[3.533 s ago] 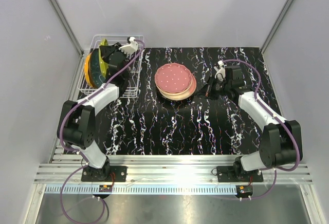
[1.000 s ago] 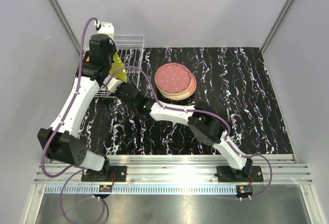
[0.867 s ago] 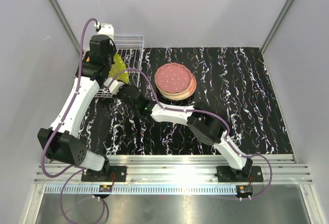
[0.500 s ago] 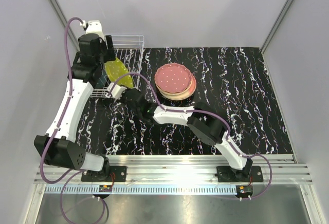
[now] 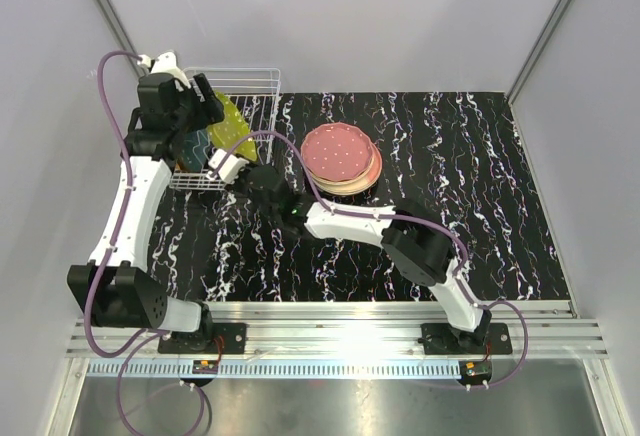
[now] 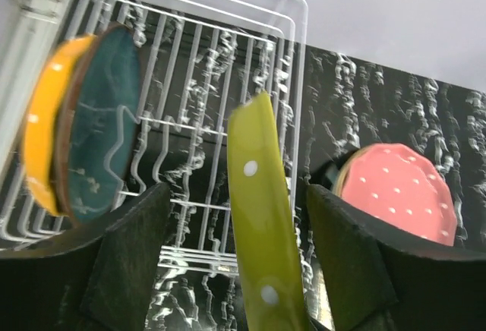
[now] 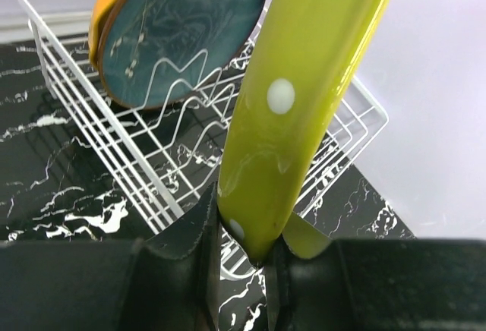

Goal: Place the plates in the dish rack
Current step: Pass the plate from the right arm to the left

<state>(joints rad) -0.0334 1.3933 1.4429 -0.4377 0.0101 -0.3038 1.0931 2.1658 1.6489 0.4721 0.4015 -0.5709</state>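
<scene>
Right wrist view shows the right gripper (image 7: pixel 243 251) pinching the lime-green plate (image 7: pixel 304 96) on edge by its rim, dish rack (image 7: pixel 129 160) just beyond; left gripper (image 6: pixel 239 228) stands wide astride it, seemingly untouching.

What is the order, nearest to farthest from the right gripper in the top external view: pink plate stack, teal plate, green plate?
1. green plate, gripped by the right gripper at the dish rack.
2. teal plate, standing in the rack, just left.
3. pink plate stack, on the mat, well to the right.
</scene>
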